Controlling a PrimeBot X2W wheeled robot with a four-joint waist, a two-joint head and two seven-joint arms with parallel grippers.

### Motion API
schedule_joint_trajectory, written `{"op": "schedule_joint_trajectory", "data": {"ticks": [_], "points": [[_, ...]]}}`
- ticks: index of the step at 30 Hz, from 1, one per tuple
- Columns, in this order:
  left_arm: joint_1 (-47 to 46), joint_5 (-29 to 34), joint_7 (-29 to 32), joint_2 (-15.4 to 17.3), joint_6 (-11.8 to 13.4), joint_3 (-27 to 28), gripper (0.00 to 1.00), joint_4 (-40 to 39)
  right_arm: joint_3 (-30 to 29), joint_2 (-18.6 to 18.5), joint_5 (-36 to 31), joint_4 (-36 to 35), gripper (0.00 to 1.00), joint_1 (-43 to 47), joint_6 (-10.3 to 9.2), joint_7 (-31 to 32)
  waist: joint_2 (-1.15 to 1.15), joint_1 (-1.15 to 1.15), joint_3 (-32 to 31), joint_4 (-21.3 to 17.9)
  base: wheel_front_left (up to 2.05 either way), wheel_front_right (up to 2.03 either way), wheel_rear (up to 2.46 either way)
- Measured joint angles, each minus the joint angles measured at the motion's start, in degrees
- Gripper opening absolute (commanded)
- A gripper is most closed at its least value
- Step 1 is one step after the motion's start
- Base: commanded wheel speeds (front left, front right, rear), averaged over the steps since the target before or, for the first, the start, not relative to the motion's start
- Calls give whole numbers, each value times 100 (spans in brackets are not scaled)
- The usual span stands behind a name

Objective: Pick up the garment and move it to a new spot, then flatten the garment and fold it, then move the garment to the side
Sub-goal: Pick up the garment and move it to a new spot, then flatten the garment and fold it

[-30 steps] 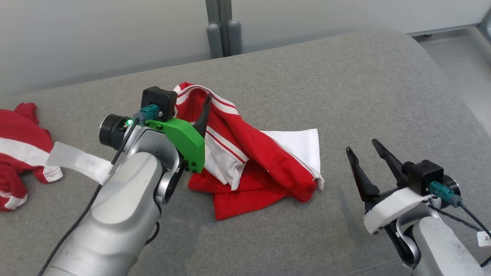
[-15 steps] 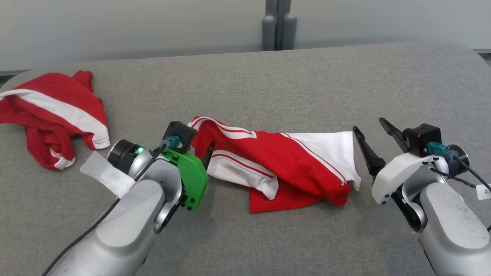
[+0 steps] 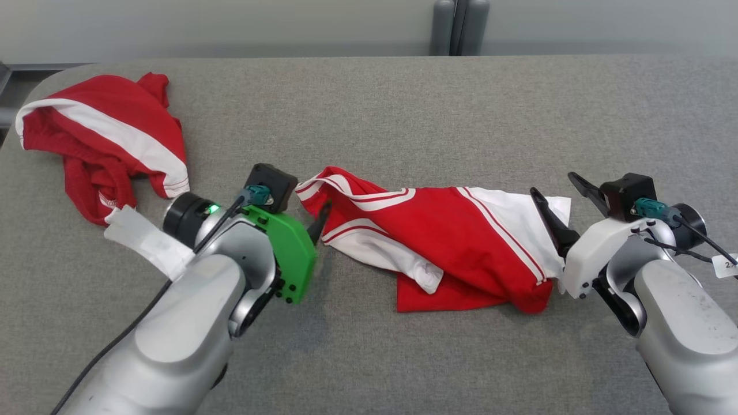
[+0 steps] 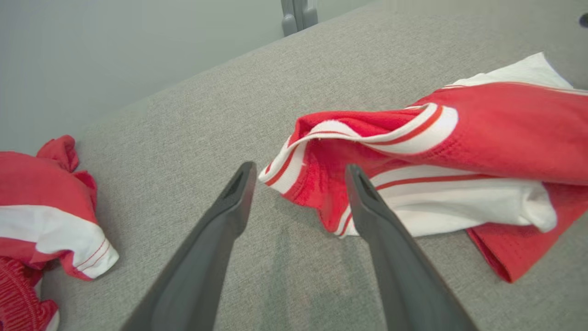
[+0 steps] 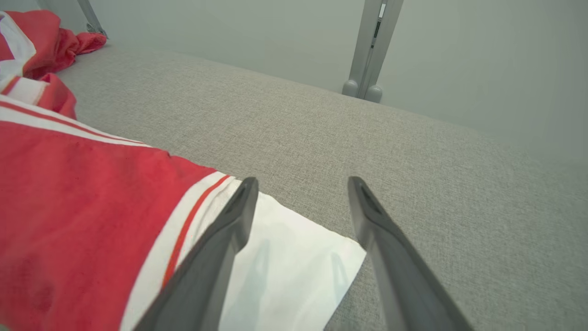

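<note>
The garment [image 3: 455, 236], red with white panels and stripes, lies rumpled and stretched left to right in the middle of the grey padded table [image 3: 403, 115]. My left gripper [image 3: 311, 210] is open at its left end. In the left wrist view the striped edge [image 4: 294, 156] lies just beyond the left gripper [image 4: 299, 168], not pinched. My right gripper [image 3: 552, 184] is open at the garment's right end. In the right wrist view the garment's white corner [image 5: 294, 257] lies on the table under the open right gripper [image 5: 302, 180], and nothing is held.
A second red and white garment [image 3: 104, 132] lies crumpled at the table's far left corner, close behind my left forearm. A grey post [image 3: 458, 26] stands behind the table's far edge. Bare grey surface stretches in front of and behind the middle garment.
The head camera has swung, so the whole picture has shifted. My left gripper has drawn back off the garment to its left end. The right gripper has closed in on the white corner.
</note>
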Motion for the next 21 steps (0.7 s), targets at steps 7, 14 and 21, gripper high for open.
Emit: {"op": "schedule_joint_trajectory", "data": {"ticks": [7,14,21], "points": [[110,-108,-31,-278,-18,-62,100,-635,38,-326,98,379,100,-42,0,176,0,0,92,151,0,0,0],[465,-152,-21,-375,76,-192,100,-1171,154,-512,176,891,100,-63,0,488,0,0,220,370,0,0,0],[898,-261,-15,-392,242,-194,100,-1566,4,-464,583,1176,100,-77,1,539,0,0,407,640,0,0,0]]}}
